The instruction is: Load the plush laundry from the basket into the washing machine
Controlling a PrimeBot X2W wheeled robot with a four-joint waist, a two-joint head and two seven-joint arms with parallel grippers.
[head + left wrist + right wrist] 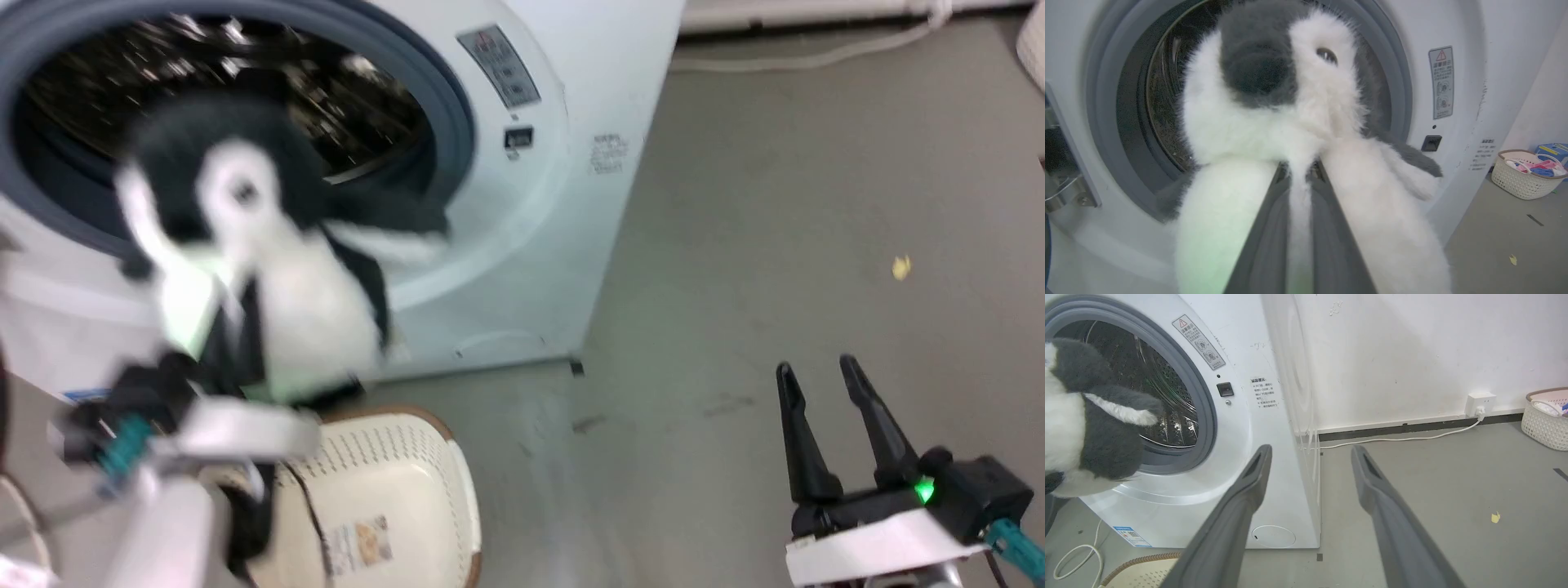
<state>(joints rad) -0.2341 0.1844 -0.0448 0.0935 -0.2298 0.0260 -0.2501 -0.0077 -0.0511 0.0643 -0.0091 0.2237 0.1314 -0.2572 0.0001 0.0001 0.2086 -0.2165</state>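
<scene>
the grey floor (775,204) bears the washing machine (571,163), the basket (392,465) and a yellow scrap (900,267).

Left gripper (1298,167) raised, clamped; right gripper (816,367) low, spread.

One penguin (269,269), at 9 o'clock in the head view. One washer (571,163), at 11 o'clock, with one warning label (498,65). Two baskets: near basket (392,482) at 7 o'clock, far basket (1521,179) at 3 o'clock in the left wrist view. Two grippers: left gripper (1298,165), right gripper (815,363) at 4 o'clock. One socket (1481,401). Two cords: socket cord (1412,437), looped cord (1096,535). One yellow scrap (900,267).
</scene>
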